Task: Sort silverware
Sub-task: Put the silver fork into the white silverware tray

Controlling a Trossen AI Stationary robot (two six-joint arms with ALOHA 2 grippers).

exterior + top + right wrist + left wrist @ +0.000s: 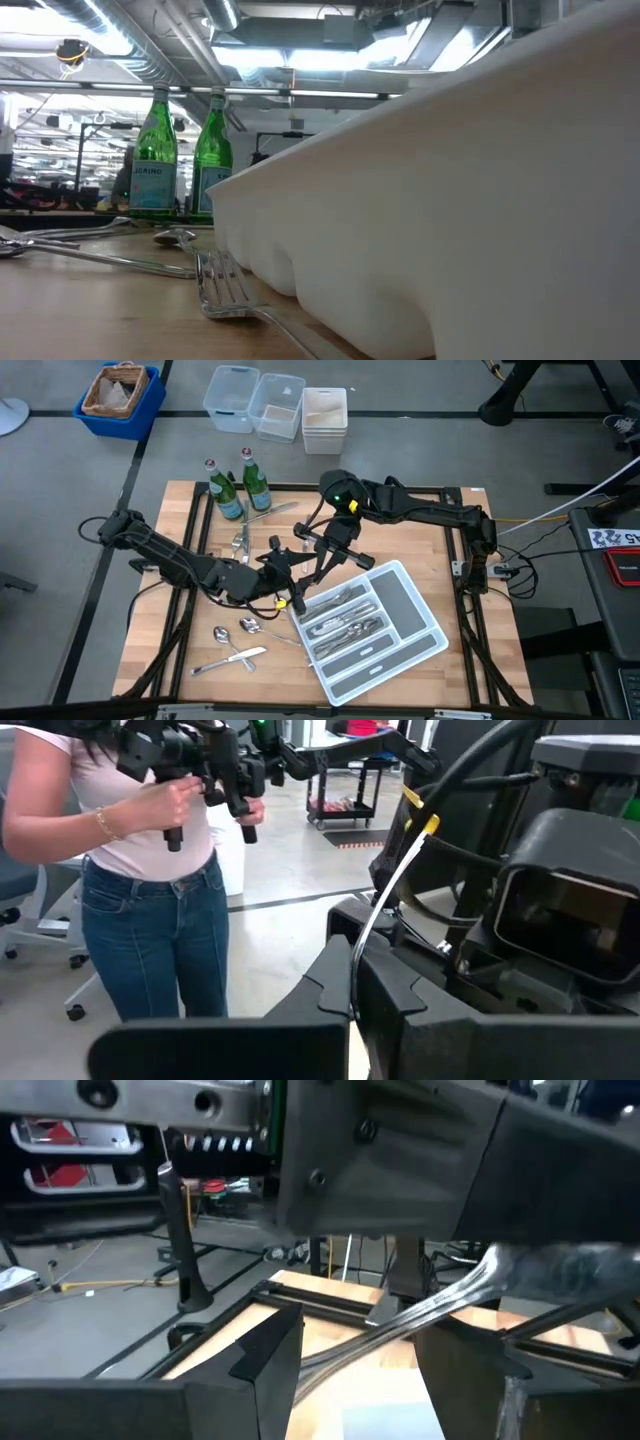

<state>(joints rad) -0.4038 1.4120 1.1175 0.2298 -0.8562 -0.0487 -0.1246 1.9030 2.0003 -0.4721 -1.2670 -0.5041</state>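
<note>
My right gripper (320,563) is above the table's middle, just off the far-left corner of the white divided tray (420,628), and is shut on a slim silver piece of silverware (385,900); I cannot tell its kind. My left gripper (290,563) is right beside it. Its fingers are open and stand on either side of the same piece (420,1315); I cannot tell whether they touch it. Several pieces lie in the tray's compartments (345,622). Loose spoons (222,632) and a knife (232,658) lie on the table near the front left. My right gripper pinches the slim piece (354,982) between its two fingers, edge-on. The piece sticks out past the fingertips toward my left arm, lifted clear of the table.
Two green glass bottles (240,485) stand at the table's far left, with a fork (240,542) and a knife (275,512) lying near them. A fork (225,290) lies by the tray's wall (450,200). Bins stand on the floor beyond the table. A person (150,870) stands in the room.
</note>
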